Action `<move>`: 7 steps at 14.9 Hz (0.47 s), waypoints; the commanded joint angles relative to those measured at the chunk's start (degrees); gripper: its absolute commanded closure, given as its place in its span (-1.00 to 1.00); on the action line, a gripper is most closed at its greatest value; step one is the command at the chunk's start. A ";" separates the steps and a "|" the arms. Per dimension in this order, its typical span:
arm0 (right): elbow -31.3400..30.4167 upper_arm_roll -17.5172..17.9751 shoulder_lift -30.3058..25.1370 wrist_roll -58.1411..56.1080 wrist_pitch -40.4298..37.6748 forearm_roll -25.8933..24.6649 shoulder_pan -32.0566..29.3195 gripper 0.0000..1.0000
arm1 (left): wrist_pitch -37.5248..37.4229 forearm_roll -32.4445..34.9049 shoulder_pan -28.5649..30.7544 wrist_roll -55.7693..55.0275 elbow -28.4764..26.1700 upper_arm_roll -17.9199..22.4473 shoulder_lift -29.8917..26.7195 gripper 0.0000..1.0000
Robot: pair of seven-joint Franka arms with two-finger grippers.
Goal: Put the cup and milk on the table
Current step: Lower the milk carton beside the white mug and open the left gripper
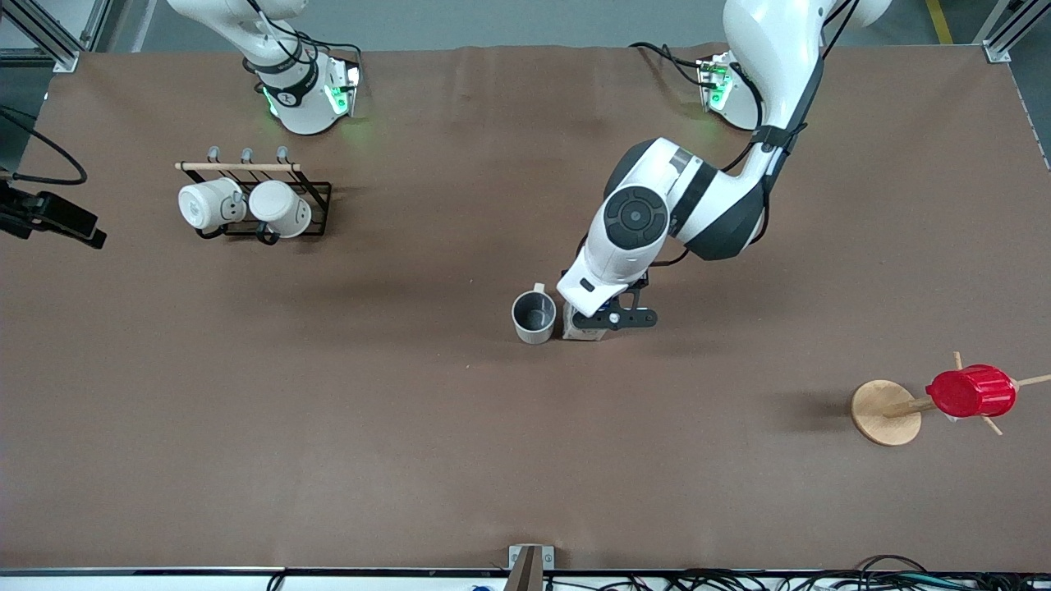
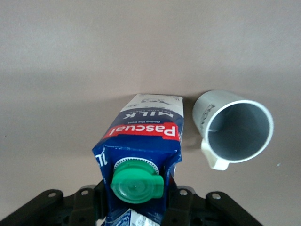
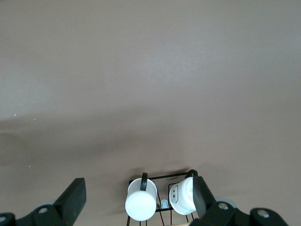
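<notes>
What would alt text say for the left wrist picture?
The left gripper holds a blue and white milk carton upright on the brown table, green cap facing the camera. An off-white cup stands beside it.

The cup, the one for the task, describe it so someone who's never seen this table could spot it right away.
Start at the middle of the brown table, where the left gripper is at the milk. The cup stands upright right beside that carton, toward the right arm's end. Unlike the two white mugs at the wire rack, it's dark grey inside.
</notes>
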 commanded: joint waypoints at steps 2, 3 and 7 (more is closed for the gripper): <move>-1.64 -0.20 -1.45 -0.59 0.57 1.08 0.05 -1.00 | -1.48 -0.27 -0.50 0.01 0.04 0.52 -0.57 0.90; -1.64 -0.20 -1.45 -0.59 0.57 1.08 0.05 -1.00 | -1.48 -0.27 -0.50 0.01 0.13 0.52 -0.57 0.88; -1.64 -0.20 -1.36 -0.51 0.57 1.08 0.05 -1.00 | -1.22 -0.18 -0.68 -0.34 0.22 0.52 -0.57 -0.63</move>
